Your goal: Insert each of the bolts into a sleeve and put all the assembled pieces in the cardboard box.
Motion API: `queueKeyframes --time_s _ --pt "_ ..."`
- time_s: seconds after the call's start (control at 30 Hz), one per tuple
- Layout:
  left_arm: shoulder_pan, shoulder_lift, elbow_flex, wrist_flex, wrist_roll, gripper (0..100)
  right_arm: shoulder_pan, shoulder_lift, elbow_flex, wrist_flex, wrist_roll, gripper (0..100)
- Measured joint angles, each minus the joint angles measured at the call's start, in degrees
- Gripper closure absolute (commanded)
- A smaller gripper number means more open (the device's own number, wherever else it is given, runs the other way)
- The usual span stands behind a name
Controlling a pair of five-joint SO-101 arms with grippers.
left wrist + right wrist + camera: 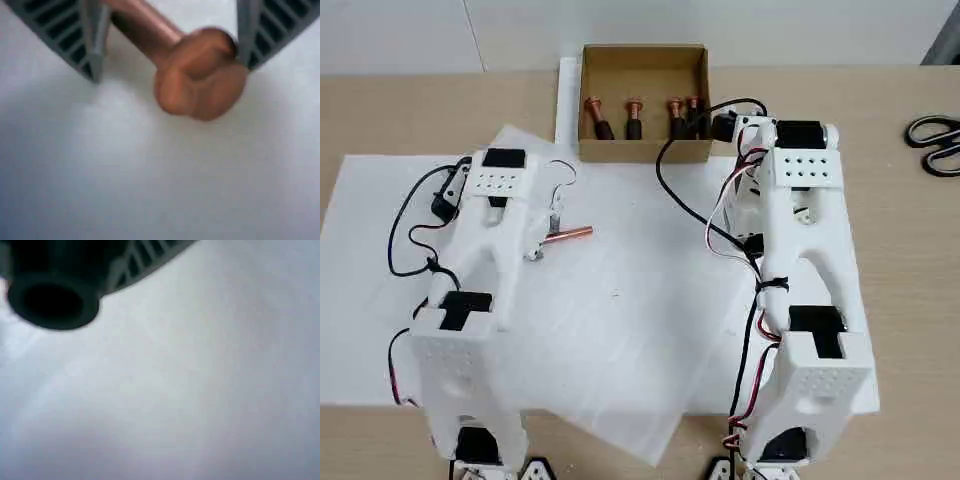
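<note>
Lining things up is the whole trick here, from where I stand. The bolt point(570, 234) lies flat on the white paper point(640, 320), its shank poking out sideways from the left gripper point(544, 240), which sits low around it. Whether that claw has actually clamped the bolt or merely straddles it, I cannot tell.

The right gripper point(65, 260) is closed on a black sleeve point(50, 302), carried close over the paper with its round bore open to view.

I'd want the bolt taken near its flanged head so the smooth shank is free. It should then be lifted level and brought nose-first into that bore on one axis (a tilt would likely jam it at the rim).

The bolt is copper-coloured, glossy and round, so it may roll or pivot in a light grip. The sleeve looks matte and thick-walled, rubber or plastic.

Four finished pieces point(633, 118) sit in a row in the cardboard box point(645, 152).
</note>
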Motion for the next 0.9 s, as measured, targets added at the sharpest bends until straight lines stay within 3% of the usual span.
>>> queueKeyframes --time_s 0.17,0.33,0.57,0.9 --pt "0.09 1.23 -0.26 -0.35 0.00 85 0.00 0.00 0.00 0.09 0.00 99.5" --pt "0.09 1.58 -0.88 -1.32 -3.08 100 0.00 0.00 0.00 0.09 0.00 99.5" --pt "0.26 2.29 -2.46 -1.85 -11.16 99 0.00 0.00 0.00 0.18 0.00 99.5" --pt "0.35 3.87 -22.86 15.30 -32.18 99 -0.53 -1.23 0.09 0.18 0.00 99.5"
